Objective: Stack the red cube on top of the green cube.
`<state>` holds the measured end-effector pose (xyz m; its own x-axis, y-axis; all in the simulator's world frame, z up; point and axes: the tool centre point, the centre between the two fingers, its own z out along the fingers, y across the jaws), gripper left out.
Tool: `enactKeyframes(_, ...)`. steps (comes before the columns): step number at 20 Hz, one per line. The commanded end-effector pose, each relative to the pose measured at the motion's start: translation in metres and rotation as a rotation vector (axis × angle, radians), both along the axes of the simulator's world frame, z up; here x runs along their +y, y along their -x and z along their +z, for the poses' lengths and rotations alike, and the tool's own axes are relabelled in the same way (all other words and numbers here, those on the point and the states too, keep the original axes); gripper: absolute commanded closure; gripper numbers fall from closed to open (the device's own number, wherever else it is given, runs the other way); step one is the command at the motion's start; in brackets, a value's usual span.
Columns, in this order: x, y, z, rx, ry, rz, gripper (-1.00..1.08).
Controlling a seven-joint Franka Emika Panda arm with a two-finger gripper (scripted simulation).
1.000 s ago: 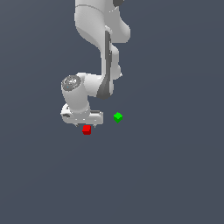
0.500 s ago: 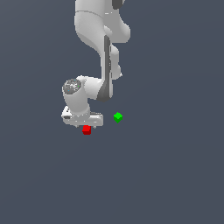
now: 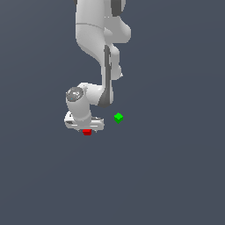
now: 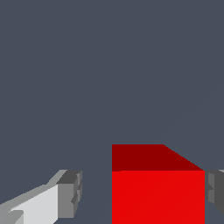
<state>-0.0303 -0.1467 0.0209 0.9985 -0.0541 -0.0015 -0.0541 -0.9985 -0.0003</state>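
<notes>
Two tiny cubes lie on the flat dark grey-blue floor [image 3: 176,176]: one plain bright red cube [image 3: 87,132] left of centre in the exterior view and one plain bright green cube [image 3: 118,117] just up and to its right, apart. The single smooth white arm's gripper [image 3: 86,128] straddles the red one with both blocky grey fingers [image 4: 70,194] spread; one shows a gap, the other sits close against the cube's side.
</notes>
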Motion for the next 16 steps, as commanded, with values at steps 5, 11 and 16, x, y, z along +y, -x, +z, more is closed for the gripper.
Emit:
enactKeyframes(5, -0.0002, -0.0008, -0.0011, -0.001, 0.000, 0.000, 1.08)
enactKeyframes(11, -0.0002, -0.0006, -0.0007, -0.001, 0.000, 0.000, 1.08)
enactKeyframes(16, -0.0001, -0.0003, 0.0067, -0.001, 0.000, 0.000, 1.08)
